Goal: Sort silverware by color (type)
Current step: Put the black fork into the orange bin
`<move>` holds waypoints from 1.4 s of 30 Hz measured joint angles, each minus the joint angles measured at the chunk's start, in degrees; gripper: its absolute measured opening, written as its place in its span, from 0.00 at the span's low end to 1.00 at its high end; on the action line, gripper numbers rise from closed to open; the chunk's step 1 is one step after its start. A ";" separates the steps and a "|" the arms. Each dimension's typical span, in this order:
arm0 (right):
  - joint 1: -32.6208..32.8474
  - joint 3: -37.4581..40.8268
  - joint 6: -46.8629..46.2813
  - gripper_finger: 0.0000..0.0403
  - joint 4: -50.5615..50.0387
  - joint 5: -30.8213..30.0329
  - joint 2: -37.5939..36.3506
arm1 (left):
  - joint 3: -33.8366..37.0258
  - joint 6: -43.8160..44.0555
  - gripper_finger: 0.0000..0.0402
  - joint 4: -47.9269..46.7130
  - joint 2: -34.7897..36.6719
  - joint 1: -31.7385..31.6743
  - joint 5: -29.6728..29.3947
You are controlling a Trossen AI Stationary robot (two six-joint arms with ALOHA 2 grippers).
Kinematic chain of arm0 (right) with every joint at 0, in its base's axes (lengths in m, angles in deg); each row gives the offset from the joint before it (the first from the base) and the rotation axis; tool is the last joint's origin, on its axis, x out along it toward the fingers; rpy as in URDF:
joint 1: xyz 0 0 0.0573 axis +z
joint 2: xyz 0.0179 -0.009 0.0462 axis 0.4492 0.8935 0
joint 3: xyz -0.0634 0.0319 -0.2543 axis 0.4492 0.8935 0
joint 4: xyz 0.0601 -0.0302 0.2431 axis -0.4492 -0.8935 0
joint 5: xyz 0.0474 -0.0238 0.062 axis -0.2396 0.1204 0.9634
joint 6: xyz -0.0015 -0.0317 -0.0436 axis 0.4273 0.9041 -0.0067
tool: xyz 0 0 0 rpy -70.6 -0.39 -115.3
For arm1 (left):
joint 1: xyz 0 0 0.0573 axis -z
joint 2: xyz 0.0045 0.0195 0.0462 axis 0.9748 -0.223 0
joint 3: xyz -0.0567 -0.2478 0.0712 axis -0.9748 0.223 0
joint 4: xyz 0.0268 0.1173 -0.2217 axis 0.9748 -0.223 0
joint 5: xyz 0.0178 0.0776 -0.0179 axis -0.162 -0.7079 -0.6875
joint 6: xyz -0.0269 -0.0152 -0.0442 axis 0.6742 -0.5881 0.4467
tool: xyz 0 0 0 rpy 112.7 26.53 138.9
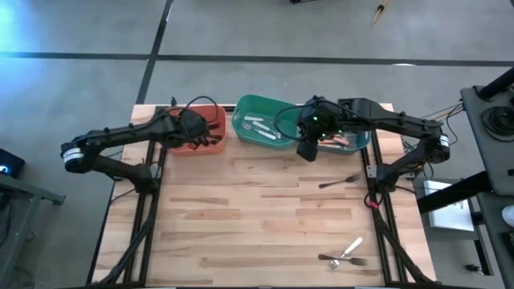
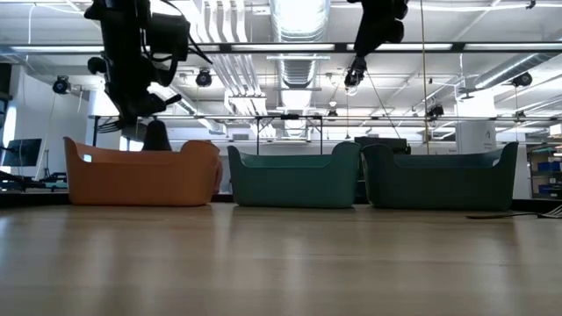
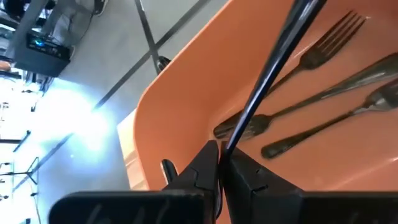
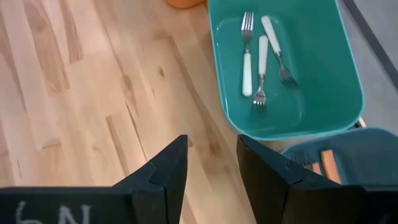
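We take the green bin (image 1: pixel 265 120) as landmark. Three white-handled forks (image 4: pixel 261 53) lie loose in its bottom. In the orange bin (image 1: pixel 201 128) just beside it on the left arm's side lie dark-handled forks (image 3: pixel 323 106), and the teal bin (image 1: pixel 357 138) on the other side shows an orange handle (image 4: pixel 328 163). Unsorted: one dark fork (image 1: pixel 340 181) on the bench (image 1: pixel 257 217) near the teal bin, and a white fork (image 1: pixel 347 250) crossing a dark one (image 1: pixel 344 259) well apart from the bins, toward the bench's near edge.

Handling, as we judge it: the forks look light, stiff and thin, with smooth metal tines likely to slip. The thicker coloured handle seems the better place to take hold, near mid-handle so the fork hangs level. The crossed pair probably wants the upper, white one lifted first.

Left pincer (image 3: pixel 217 171) — above the orange bin, fingers shut together; a dark thin rod rises from between the tips, and we cannot tell whether it is a fork handle.

Right pincer (image 4: pixel 211 165) — above the green bin's bench-side rim, between green and teal bins. Fingers stand apart with bare bench between them; it holds nothing.
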 joint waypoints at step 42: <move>18.16 28.91 -20.22 0.32 -8.64 5.56 -1.35 | -0.26 -1.36 0.23 47.81 7.56 22.55 44.97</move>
